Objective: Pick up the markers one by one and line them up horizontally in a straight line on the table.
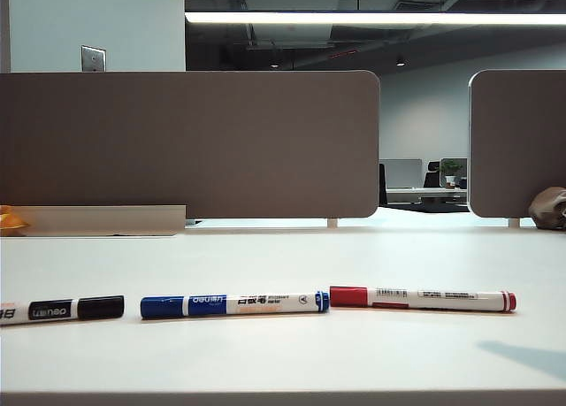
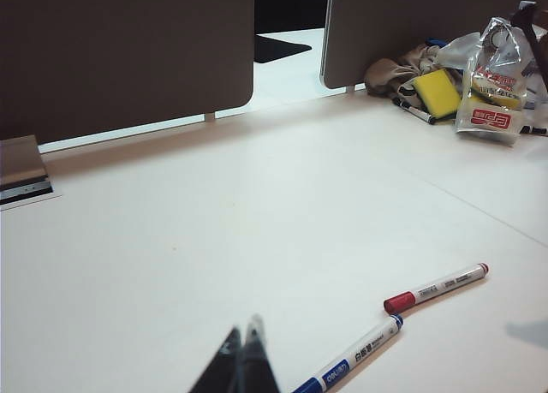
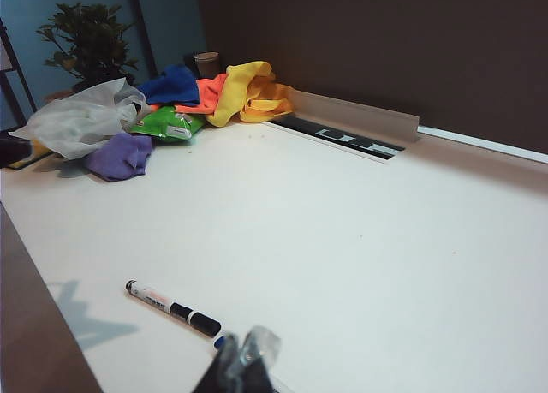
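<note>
Three markers lie end to end in a row near the front of the off-white table (image 1: pixel 283 256): the black-capped marker (image 1: pixel 62 310) at the left, the blue marker (image 1: pixel 234 304) in the middle, the red marker (image 1: pixel 422 299) at the right. No gripper appears in the exterior view. In the left wrist view my left gripper (image 2: pixel 244 333) hovers shut and empty above the table, beside the blue marker (image 2: pixel 351 359) and red marker (image 2: pixel 437 288). In the right wrist view my right gripper (image 3: pixel 244 346) is shut and empty, raised just past the black marker (image 3: pixel 171 308); a blue marker end (image 3: pixel 220 342) peeks beside it.
Brown-grey partition panels (image 1: pixel 186 145) stand along the table's back. A pile of coloured cloths and a plastic bag (image 3: pixel 154 110) sits in one far corner. A yellow sponge, a bag and a spare pen (image 2: pixel 462 93) lie in the other. A cable tray (image 3: pixel 342 140) runs by the partition.
</note>
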